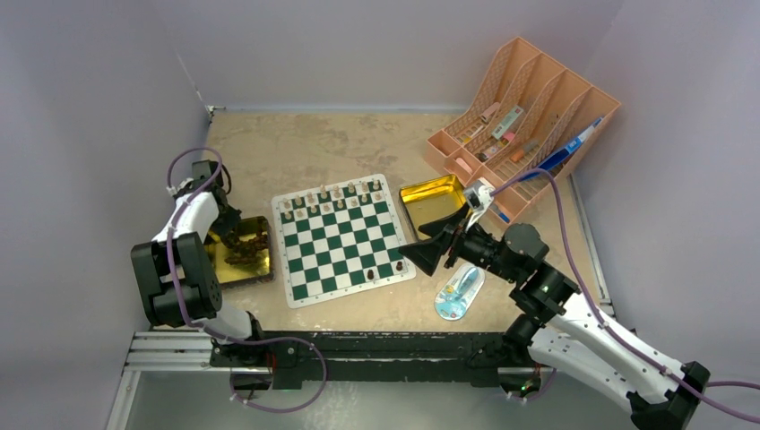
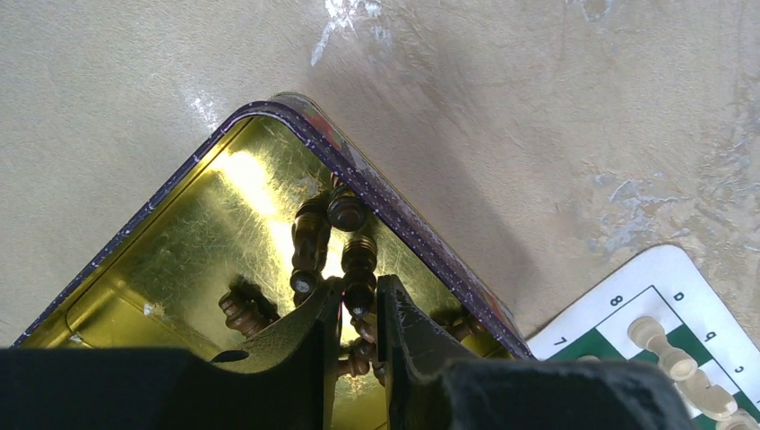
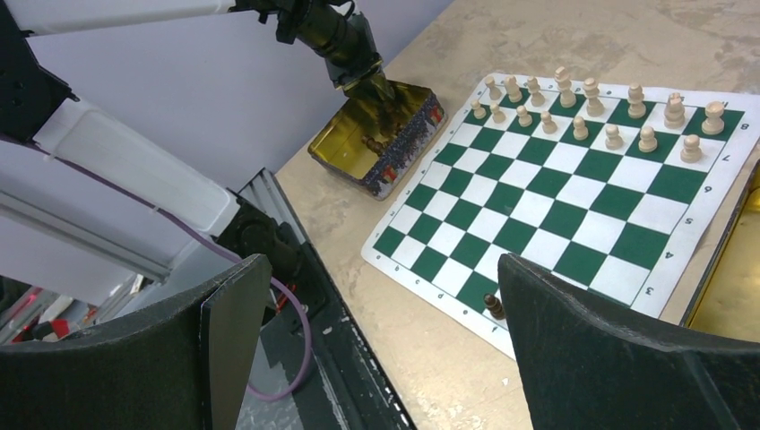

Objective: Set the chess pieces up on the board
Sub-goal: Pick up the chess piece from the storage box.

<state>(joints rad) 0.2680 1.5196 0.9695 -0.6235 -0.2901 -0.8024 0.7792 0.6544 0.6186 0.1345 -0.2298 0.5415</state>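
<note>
Lab cell: blank walls [image 1: 90,90], aluminium rail [image 1: 170,351]

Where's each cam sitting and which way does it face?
Top external: above and behind the bases, looking down on the table; both arms show, left gripper in the left gold tin, right gripper beside the board.
Left wrist: on the left arm, looking down past its fingers into that tin of dark pieces.
Right wrist: on the right arm, facing across the board toward the left arm; its fingers frame the bottom.
Shared: all three show board and tin.
</note>
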